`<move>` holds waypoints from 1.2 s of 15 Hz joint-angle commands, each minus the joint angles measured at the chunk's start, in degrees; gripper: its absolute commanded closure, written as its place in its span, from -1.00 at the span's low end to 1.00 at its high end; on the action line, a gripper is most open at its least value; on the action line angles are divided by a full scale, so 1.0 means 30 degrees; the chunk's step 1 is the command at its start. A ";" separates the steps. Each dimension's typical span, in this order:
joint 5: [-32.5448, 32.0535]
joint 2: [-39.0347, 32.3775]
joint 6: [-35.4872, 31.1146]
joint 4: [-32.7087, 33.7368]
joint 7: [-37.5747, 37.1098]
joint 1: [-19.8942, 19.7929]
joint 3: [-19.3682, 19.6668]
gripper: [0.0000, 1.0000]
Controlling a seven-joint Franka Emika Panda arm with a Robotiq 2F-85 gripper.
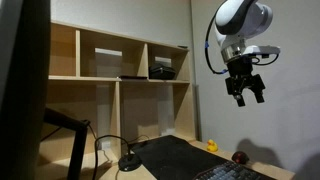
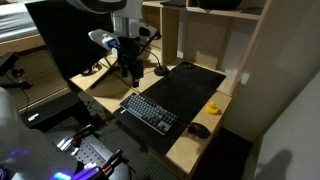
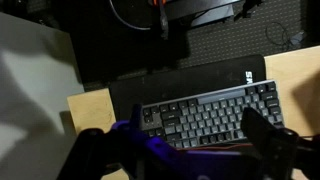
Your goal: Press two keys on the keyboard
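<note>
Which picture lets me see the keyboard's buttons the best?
The wrist view: the keyboard fills much of the frame, and its rows of keys are easy to tell apart. An exterior view shows it whole but small. In an exterior view only a corner peeks in at the bottom.

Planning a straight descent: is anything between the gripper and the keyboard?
Nothing visible. The gripper hangs open above the keyboard with only air between them; the yellow duck sits off to the side.
</note>
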State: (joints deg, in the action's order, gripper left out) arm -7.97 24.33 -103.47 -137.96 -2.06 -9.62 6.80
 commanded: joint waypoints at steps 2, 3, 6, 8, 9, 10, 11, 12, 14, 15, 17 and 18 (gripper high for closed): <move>-0.0019 -0.0005 0.0032 0.0027 -0.0016 0.0063 0.0059 -1.00; -0.0019 -0.0005 0.0032 0.0027 -0.0016 0.0063 0.0059 -1.00; 0.0253 -0.0114 0.0488 0.0162 -0.0930 -0.0090 -0.0021 -1.00; 0.1043 -0.0314 0.2174 0.0519 -0.1185 0.0035 0.0070 -1.00; 0.1884 -0.0315 0.2450 0.0526 -0.1309 0.0126 0.0229 -1.00; 0.2798 -0.0321 0.2595 0.0558 -0.1449 0.0171 0.0355 -1.00; 0.3635 -0.0301 0.2495 0.0534 -0.1835 0.0111 0.0394 -1.00; 0.4444 -0.0295 0.2368 0.0516 -0.2226 0.0050 0.0423 -1.00; 0.5347 -0.0348 0.2478 0.0538 -0.3556 -0.0194 0.0309 -1.00; 0.4559 -0.0018 0.1810 0.0090 -0.2798 -0.0101 0.0140 -1.00; 0.4966 -0.0020 0.1818 0.0101 -0.3360 -0.0134 0.0120 -1.00; 0.5015 -0.0021 0.1821 0.0101 -0.3444 -0.0140 0.0117 -1.00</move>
State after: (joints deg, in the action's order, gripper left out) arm 6.97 24.32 -98.10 -137.74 -12.53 -9.67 7.46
